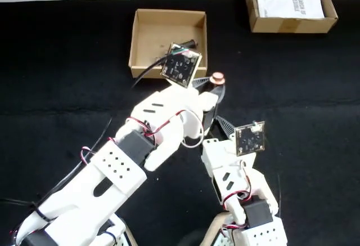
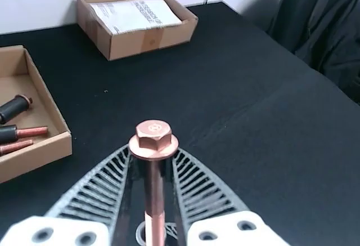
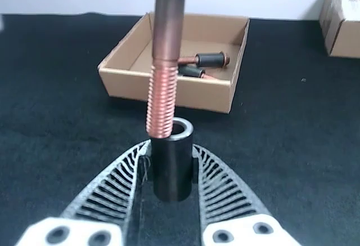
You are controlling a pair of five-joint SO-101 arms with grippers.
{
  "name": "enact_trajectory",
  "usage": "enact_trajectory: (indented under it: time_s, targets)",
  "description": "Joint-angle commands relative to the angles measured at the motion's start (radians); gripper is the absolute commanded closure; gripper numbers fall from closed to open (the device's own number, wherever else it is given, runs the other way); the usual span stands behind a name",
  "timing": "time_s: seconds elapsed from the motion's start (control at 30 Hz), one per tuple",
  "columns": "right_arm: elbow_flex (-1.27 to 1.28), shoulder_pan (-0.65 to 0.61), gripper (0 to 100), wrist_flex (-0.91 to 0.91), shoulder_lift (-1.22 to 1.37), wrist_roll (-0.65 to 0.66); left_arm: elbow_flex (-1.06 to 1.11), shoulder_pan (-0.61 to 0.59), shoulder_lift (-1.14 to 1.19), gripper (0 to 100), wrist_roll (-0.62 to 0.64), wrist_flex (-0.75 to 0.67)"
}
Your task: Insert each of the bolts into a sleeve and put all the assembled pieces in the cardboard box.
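With at least two assembled pieces (image 3: 205, 60) already in the cardboard box (image 1: 152, 37), the left tool (image 2: 153, 151) grips a bolt (image 2: 153, 142) with its threaded tip at the mouth of the sleeve (image 3: 173, 170) clamped in the right tool (image 3: 171, 146); insertion and boxing remain.

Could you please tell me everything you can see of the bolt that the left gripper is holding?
The bolt is copper-coloured metal, with a flanged hexagonal head, a smooth shank and a threaded lower end. The left gripper is shut on its shank just below the head, holding it roughly upright, head up. Its threaded tip is at the rim of the black sleeve held in the right gripper; whether it has entered the bore cannot be told.
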Motion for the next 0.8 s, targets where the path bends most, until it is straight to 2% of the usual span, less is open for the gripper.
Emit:
enact_trajectory:
  time_s: [0.0,0.3,0.53,0.77]
  targets:
    - [0.13,-0.001,99.1,-0.019,-0.013,-0.006,0.041,-0.005,-0.031,99,-0.005,-0.094]
    - [0.13,-0.001,99.1,-0.019,-0.013,-0.006,0.071,-0.004,-0.024,99,-0.005,-0.137]
    - [0.13,-0.001,99.1,-0.019,-0.013,-0.006,0.065,-0.004,-0.024,99,-0.005,-0.226]
    - [0.13,-0.001,99.1,-0.019,-0.013,-0.006,0.073,-0.004,-0.022,99,-0.005,-0.226]
